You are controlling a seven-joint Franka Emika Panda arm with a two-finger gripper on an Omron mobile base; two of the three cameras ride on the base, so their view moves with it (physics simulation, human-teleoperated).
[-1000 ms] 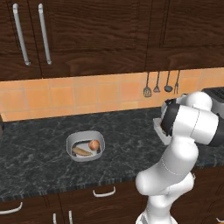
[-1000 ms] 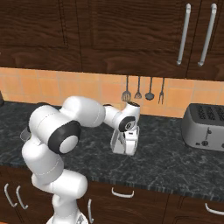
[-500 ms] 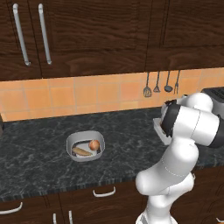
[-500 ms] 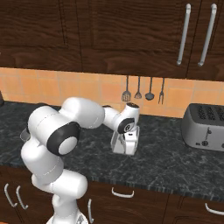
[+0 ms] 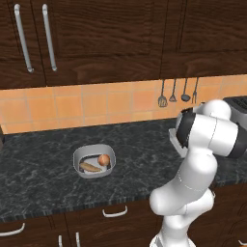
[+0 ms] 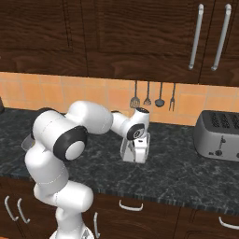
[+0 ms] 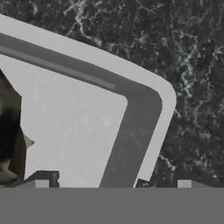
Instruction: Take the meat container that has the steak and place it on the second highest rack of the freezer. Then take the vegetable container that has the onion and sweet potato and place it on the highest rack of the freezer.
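A white robot arm reaches over a black marbled kitchen counter (image 5: 43, 169) with its gripper (image 6: 135, 156) pointing down onto a shallow white meat tray (image 7: 78, 127). The two dark fingertips (image 7: 46, 177) stand spread wide, one inside the tray's wall and one just outside its rim, gripping nothing. At the tray's edge lies a dark brown lumpy steak (image 7: 9, 135), partly cut off by the frame. Well apart on the same counter sits a grey vegetable bowl (image 5: 79, 159) holding a round orange-red onion (image 5: 103, 159) beside a tan sweet potato (image 5: 90, 167). A silver toaster (image 6: 219, 135) stands at the counter's far end. Four kitchen utensils (image 6: 153, 96) hang on the orange tile backsplash under dark wood cabinets (image 6: 116, 37). No writing or brand marks can be read anywhere.
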